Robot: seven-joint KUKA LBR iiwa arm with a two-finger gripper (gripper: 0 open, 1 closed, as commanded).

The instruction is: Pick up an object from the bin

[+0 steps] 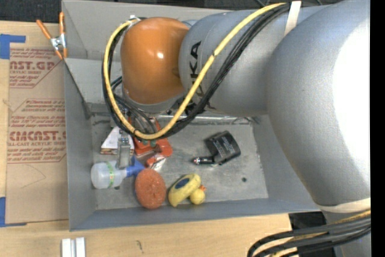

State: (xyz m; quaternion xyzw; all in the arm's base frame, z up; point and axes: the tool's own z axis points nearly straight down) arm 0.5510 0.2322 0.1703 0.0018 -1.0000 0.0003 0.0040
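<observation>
Grey metal floor of the bin [240, 180] lies mostly bare, and the loose things crowd together under the orange wrist cover [150, 60]. The pincer [124, 152] stands down in this small heap (whether it is spread or pressed together I cannot tell, because the cables [114, 78] and the cover hide too much). I see no thing pinched in it.

Closest to it, touching or nearly so, is a blue piece [133, 169], just under its tip. An orange-red crumpled thing [157, 150] lies just beside it on the arm's side. A pale clear plastic bottle [103, 176] lies just beside the pincer on the opposite side, toward the bin's wall. A white paper-like scrap [112, 140] is next to the pincer on that same side, a little further up. Going outward, a round red-brown disc [150, 188] is near, then comes a yellow rubber duck [185, 189]. Well apart from the pincer, toward the arm, a black plug-like device [221, 148] lies alone.

The step in hand seems to be the settling of the pincer onto one thing of the heap, probably the blue piece or the bottle. To do it well, I think it should take one thing only, with that thing in the middle of the grip, and stop before it presses on the floor. The bottle looks smooth and round, so it may slip aside. The scrap could also be caught together with it. A straight lift, away from the near wall, seems safest.
</observation>
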